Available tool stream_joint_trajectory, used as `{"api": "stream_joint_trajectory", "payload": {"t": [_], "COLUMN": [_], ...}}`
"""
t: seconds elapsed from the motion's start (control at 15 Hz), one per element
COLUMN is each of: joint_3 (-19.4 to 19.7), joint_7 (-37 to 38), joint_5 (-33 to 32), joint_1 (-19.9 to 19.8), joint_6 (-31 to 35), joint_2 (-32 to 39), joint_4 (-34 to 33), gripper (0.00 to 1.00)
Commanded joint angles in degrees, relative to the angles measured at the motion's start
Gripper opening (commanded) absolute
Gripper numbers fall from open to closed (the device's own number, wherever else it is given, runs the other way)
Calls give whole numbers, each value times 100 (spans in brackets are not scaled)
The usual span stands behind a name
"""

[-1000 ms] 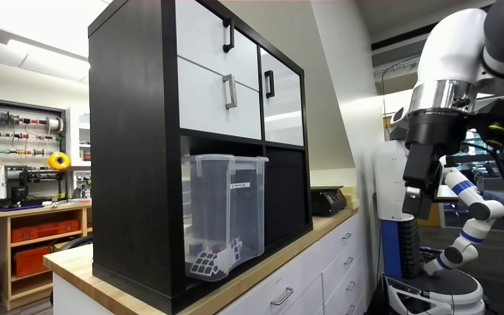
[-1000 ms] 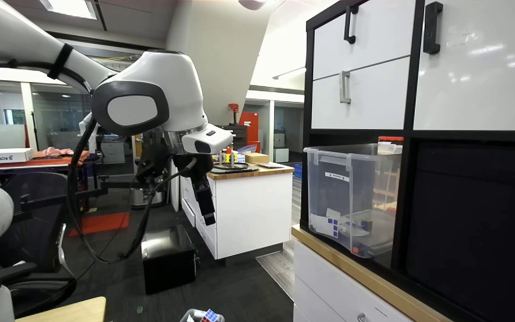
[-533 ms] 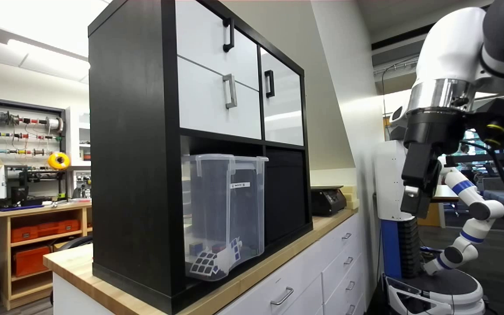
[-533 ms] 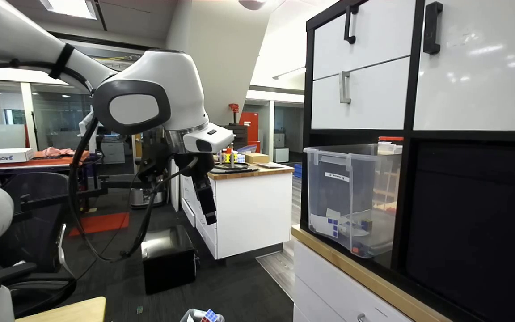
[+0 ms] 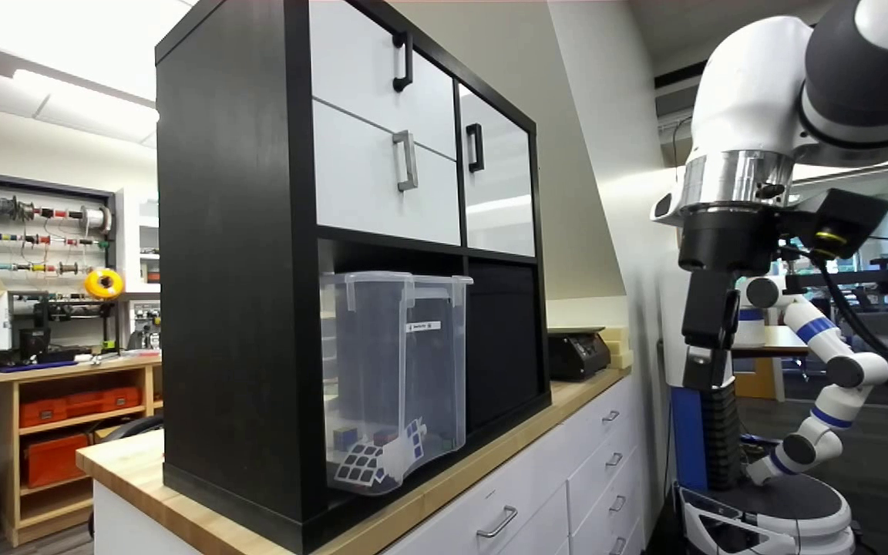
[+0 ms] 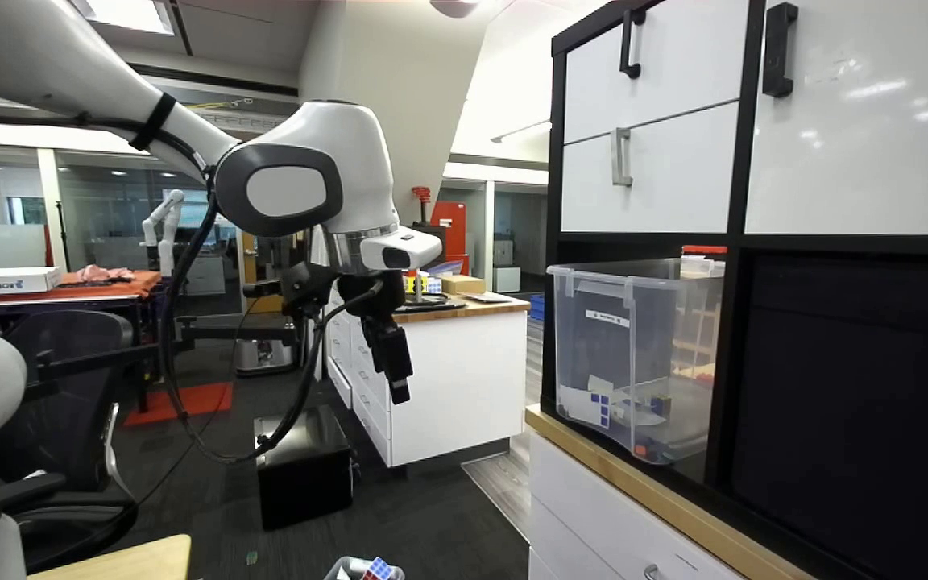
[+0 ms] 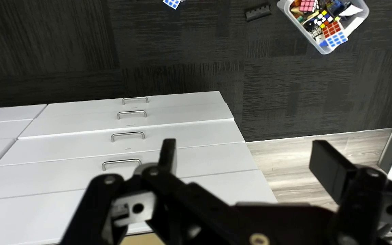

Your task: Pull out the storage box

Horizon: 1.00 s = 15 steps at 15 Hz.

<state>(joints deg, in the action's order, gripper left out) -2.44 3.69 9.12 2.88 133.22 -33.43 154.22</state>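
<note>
Gripper [image 7: 245, 154]: fingers [image 7: 328, 166] spread wide, nothing held between them, tips aimed mostly downward.
Arm [image 6: 287, 190]: the one thing I've just seen move; in both exterior views it has swung nearer the black cabinet [image 5: 228, 270] over the last half second, carrying the gripper along. I take that as an approach getting under way, with no contact made.
White drawers [image 7: 80, 149]: these and the dark carpet [image 7: 182, 51] fill most of the wrist view, so the gripper probably has to turn or shift a good deal before it can line up.
Storage box [image 6: 633, 362]: upright in the cabinet's lower compartment, under the pair of white fronts [image 5: 367, 169], well apart from the gripper and absent from the wrist view. It hasn't budged, so the pulling looks all still to do.
Label [image 6: 607, 318]: marks the face turned out to the room, roughly square with the cabinet front; a pull should run straight out that way.
Rim [image 5: 442, 280]: mouth up and about level; the lip above that face seems the likeliest place to hook a finger.
Long axis: hard to call. The box looks somewhat taller than wide, while its depth, running back into the compartment, is too foreshortened to compare.
</note>
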Motion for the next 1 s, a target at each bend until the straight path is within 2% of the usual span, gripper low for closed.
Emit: {"api": "stream_joint_trajectory", "payload": {"t": [0.0,0.33,0.93], "joint_3": [-153,-210,-171], "joint_7": [240,420,442], "joint_5": [-323,-699,-1032], "joint_1": [-138,-244,-197], "joint_6": [-88,142,378], "joint_2": [510,1157,2416], "joint_4": [-584,-1220,-2286], "gripper": [100,100,100]}}
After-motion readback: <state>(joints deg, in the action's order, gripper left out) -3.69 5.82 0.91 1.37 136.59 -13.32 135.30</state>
